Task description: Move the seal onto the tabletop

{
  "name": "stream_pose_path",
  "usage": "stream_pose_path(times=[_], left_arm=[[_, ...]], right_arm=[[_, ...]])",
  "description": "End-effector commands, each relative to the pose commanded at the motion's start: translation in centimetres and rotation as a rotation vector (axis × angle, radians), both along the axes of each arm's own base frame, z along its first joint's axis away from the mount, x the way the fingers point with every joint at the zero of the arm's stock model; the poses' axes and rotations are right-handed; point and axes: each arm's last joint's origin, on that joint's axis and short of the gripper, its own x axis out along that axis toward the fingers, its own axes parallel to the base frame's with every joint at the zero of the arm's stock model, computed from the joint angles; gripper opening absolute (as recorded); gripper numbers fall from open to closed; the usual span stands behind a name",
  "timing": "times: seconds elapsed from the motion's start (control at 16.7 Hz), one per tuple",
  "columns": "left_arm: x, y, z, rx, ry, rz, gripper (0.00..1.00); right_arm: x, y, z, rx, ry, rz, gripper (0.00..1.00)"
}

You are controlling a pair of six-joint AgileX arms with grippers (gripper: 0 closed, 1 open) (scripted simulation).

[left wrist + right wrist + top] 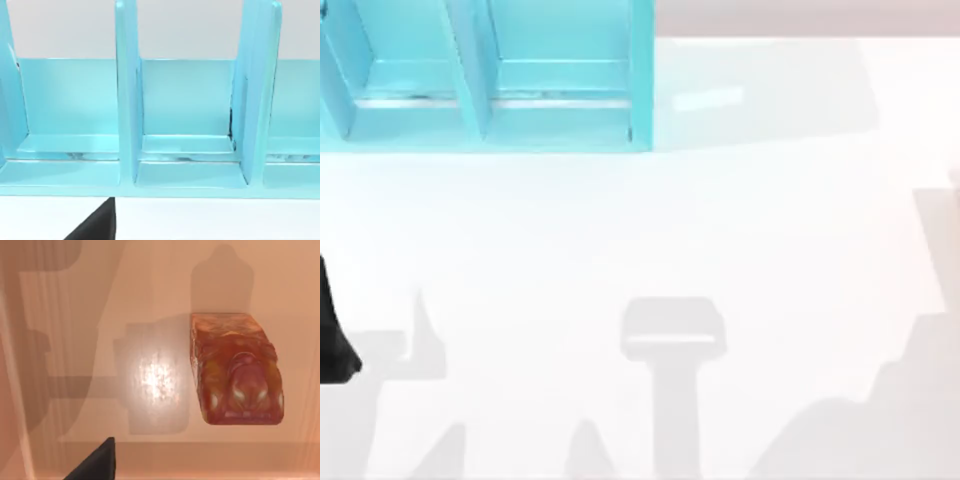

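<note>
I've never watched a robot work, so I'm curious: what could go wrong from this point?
The seal is a small block standing below the right wrist camera; a descent slightly off centre might nudge or topple it rather than straddle it. The left arm is at the tabletop's left edge, facing the turquoise shelf unit, which a forward swing could clip.

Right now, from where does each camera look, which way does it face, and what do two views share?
Top view: above the table, facing down on the white tabletop and turquoise shelf unit; a black part of the left arm shows at the left edge.
Left wrist view: faces the shelf unit's open compartments; one black pincer finger shows.
Right wrist view: looks at the seal on a flat surface; one dark finger shows.
Top and left wrist views share the shelf unit.
</note>
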Motion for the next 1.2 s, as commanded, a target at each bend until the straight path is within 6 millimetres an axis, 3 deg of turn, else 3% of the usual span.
stream_pose_path(times=[0.18,0.66,0.96,1.2], left_arm=[[0.0,0.0,0.0,0.000,0.000,0.000,1.00],[0.0,0.0,0.0,0.000,0.000,0.000,1.00],[0.0,0.0,0.0,0.000,0.000,0.000,1.00],[0.0,0.0,0.0,0.000,0.000,0.000,1.00]], right_arm=[[0.0,-0.1,-1.8,0.000,0.000,-0.002,1.00],[0.0,-0.1,-9.2,0.001,0.001,-0.002,1.00],[0.0,-0.1,-9.7,0.001,0.001,-0.002,1.00],[0.0,-0.1,-9.7,0.001,0.001,-0.002,0.70]])
